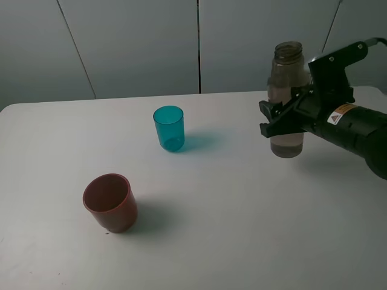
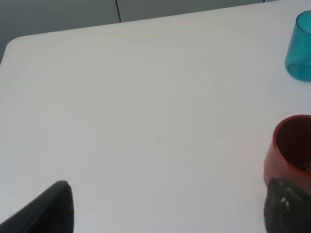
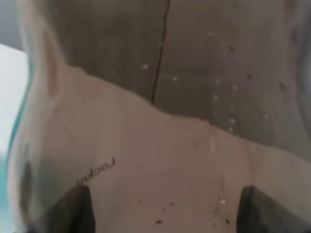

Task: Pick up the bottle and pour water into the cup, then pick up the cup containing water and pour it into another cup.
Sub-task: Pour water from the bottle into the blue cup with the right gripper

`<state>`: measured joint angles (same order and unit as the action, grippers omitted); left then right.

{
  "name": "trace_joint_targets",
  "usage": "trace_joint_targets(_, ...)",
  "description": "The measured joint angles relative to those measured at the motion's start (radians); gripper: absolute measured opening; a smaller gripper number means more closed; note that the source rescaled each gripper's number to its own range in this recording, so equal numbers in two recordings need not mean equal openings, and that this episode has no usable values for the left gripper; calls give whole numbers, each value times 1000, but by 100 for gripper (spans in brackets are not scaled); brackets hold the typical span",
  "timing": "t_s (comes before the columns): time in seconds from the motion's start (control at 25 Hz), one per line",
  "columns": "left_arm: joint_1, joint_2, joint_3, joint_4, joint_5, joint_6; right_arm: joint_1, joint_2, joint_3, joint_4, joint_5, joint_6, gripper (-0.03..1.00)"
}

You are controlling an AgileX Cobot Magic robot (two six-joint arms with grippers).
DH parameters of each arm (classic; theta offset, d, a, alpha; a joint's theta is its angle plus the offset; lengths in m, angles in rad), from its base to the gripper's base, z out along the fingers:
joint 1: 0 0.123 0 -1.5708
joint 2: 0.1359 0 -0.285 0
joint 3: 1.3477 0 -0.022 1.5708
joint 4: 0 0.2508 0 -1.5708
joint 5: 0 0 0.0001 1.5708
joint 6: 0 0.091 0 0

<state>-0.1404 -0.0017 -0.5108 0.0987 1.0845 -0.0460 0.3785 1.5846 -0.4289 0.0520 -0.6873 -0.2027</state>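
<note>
Exterior high view — right fingers pinch the bottle; left fingers out of view.

The right gripper masks the middle of the bottle; up close it's all blur, spilling past the top and bottom edges. Beside the left gripper, the red-brown cup is cut off.
</note>
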Motion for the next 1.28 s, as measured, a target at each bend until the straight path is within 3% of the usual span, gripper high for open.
trace_joint_targets(0.16,0,0,0,0,0,0,0,-40,-71,-91,147,0,0)
trace_joint_targets(0.4,0,0,0,0,0,0,0,-44,-180,-148,358,-14,0)
trace_joint_targets(0.8,0,0,0,0,0,0,23,104,-398,-171,505,-114,0)
trace_joint_targets(1.0,0,0,0,0,0,0,56,215,-525,-171,581,-247,0)
trace_joint_targets(1.28,0,0,0,0,0,0,58,305,-593,-171,588,-477,0)
